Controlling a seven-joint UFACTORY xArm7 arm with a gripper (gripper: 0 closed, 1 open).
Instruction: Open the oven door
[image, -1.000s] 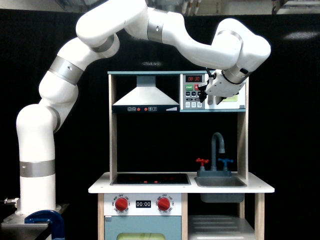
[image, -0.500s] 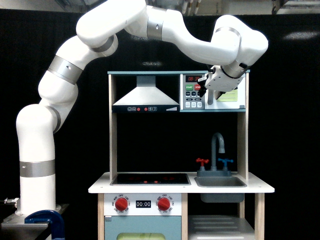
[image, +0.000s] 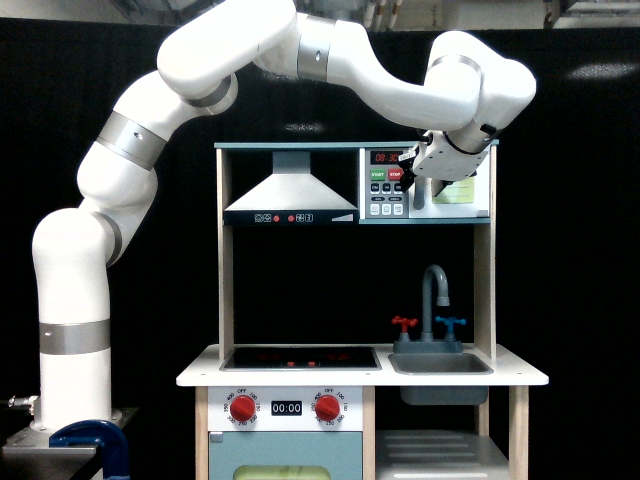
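— Gripper (image: 417, 186) where, against the oven door (image: 462, 196)?

— Hung right in front of the door's left side, at the exterior view's left edge of the door, over the spot where door met button panel (image: 386, 184). Overlapped the door's upper left corner. Dark fingertips pointed down beside the handle (image: 419, 198); contact with it impossible to judge.

— Spread of the fingers?

— Could not tell. Too small and dark against the panel to make out wide or narrow, or any hold on the handle.

— And the door itself?

— Sat high in the toy kitchen (image: 360, 378), in the top shelf's right half as seen in the exterior view, next to the range hood (image: 291, 192). Looked flat against its frame, not swung out. Pale yellow-green window partly covered by the white wrist.

— Containers?

— Sink (image: 441, 364) set into the counter, lower down, well below the door. Grey faucet (image: 436, 300) rising behind it, with a red tap (image: 404, 324) and a blue tap (image: 451, 324) either side. Inside of the basin hidden from this angle. Stovetop (image: 301, 357) to the exterior view's left of the sink, on the same counter. Lower still, a pale blue door (image: 285, 466) with a yellow-green window, cut off by the bottom edge.

— Arm (image: 180, 90)?

— Rose from a base at the exterior view's left, arched over the kitchen, came down to the door from above.
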